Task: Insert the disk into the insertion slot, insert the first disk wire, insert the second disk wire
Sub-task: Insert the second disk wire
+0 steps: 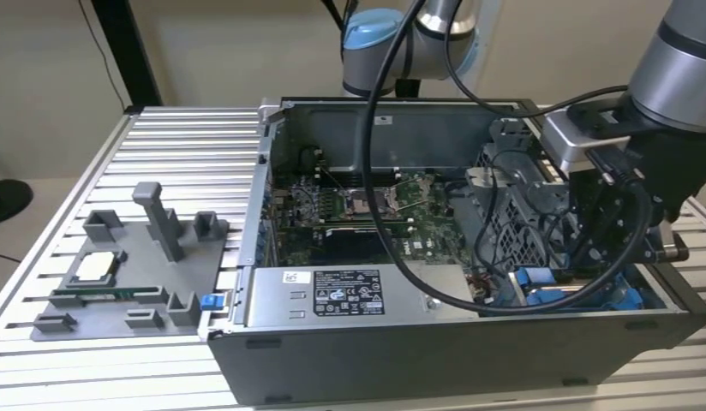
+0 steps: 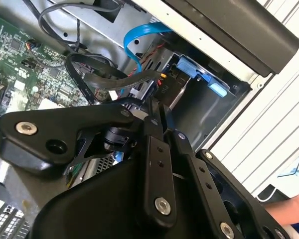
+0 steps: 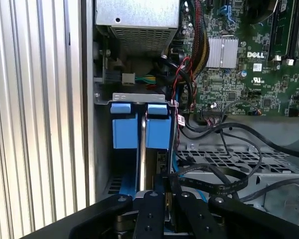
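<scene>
Gripper (image 3: 165, 199) down inside the open computer case (image 1: 445, 360), at the drive-bay corner. Fingers (image 2: 154, 149) drawn close together, nearly parallel; something thin and dark may sit between the tips, but I cannot tell whether they hold it.

Straight ahead of the fingertips in the first wrist view: the disk (image 3: 142, 159), seen edge-on between two blue carrier tabs (image 3: 124, 127), seated in the insertion slot (image 3: 138, 97). Its long axis runs in line with the fingers, away from the tips.

A black flat cable (image 3: 224, 184) crosses just beside the tips; a blue ribbon cable (image 2: 139, 40) loops beyond them in the second wrist view.

Judgement: disk looks inserted; work now concerns the wires.
</scene>
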### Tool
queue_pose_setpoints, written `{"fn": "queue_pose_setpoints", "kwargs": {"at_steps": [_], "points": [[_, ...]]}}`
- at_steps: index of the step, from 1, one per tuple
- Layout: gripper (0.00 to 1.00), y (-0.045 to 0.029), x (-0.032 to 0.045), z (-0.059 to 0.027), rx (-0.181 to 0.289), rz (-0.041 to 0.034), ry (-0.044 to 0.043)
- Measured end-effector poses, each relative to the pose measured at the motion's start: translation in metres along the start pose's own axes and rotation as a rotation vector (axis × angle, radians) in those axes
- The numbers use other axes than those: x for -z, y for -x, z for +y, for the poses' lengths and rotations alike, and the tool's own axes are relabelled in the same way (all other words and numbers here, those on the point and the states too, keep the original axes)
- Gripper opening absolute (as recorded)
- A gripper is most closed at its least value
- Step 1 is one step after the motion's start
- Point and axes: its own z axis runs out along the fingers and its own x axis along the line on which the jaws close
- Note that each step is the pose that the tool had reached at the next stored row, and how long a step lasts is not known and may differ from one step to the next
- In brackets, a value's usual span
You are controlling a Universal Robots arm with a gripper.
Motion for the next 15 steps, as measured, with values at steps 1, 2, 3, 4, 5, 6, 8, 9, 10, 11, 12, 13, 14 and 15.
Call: {"fn": "queue_pose_setpoints", "kwargs": {"at_steps": [1, 2, 3, 4, 5, 6, 8, 9, 10, 11, 12, 13, 14, 15], "points": [[0.0, 0.0, -0.0003, 0.0, 0.0, -0.0001, 0.0], [0.0, 0.0, -0.0004, 0.0, 0.0, 0.0, 0.0], [0.0, 0.0001, -0.0007, 0.0001, 0.0, -0.0001, 0.0], [0.0, 0.0001, -0.001, 0.0001, 0.0, -0.0001, 0.0], [0.0, 0.0002, -0.0012, 0.0001, 0.0, -0.0001, 0.0], [0.0, 0.0002, -0.0015, 0.0001, 0.0, -0.0002, 0.0], [0.0, 0.0003, -0.0022, 0.0002, 0.0, -0.0002, -0.0001], [0.0, 0.0004, -0.0027, 0.0002, 0.0, -0.0001, -0.0001], [0.0, 0.0005, -0.003, 0.0002, 0.0, -0.0001, -0.0001], [0.0, 0.0006, -0.0034, 0.0001, 0.0, -0.0002, -0.0001], [0.0, 0.0007, -0.0037, 0.0, 0.0, -0.0003, -0.0001], [0.0, 0.0009, -0.0041, -0.0001, 0.0, -0.0004, -0.0002], [0.0, 0.001, -0.0044, -0.0002, 0.0, -0.0002, -0.0002], [0.0, 0.0012, -0.0047, -0.0003, 0.0, -0.0003, -0.0002]]}}
